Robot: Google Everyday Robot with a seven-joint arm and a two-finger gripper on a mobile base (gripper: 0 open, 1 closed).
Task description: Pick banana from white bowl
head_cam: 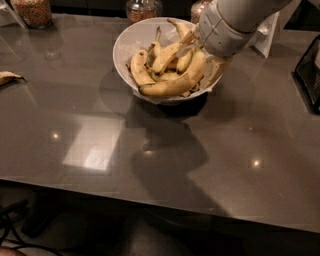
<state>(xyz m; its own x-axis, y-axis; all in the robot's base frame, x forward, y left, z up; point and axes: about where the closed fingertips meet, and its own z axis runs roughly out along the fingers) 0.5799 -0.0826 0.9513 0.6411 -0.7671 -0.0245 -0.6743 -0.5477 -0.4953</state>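
Observation:
The white bowl stands on the dark table near its far edge, tilted a little toward me. It holds several ripe yellow bananas, some with brown spots; the largest curves along the front rim. My gripper hangs from the white arm at the upper right. It is down at the bowl's right rim, right beside the right ends of the bananas. The arm hides the far right part of the bowl.
Glass jars stand along the table's far edge, one just behind the bowl. A banana peel lies at the left edge. A black rack sits at the right edge, and a white card stand at the back right.

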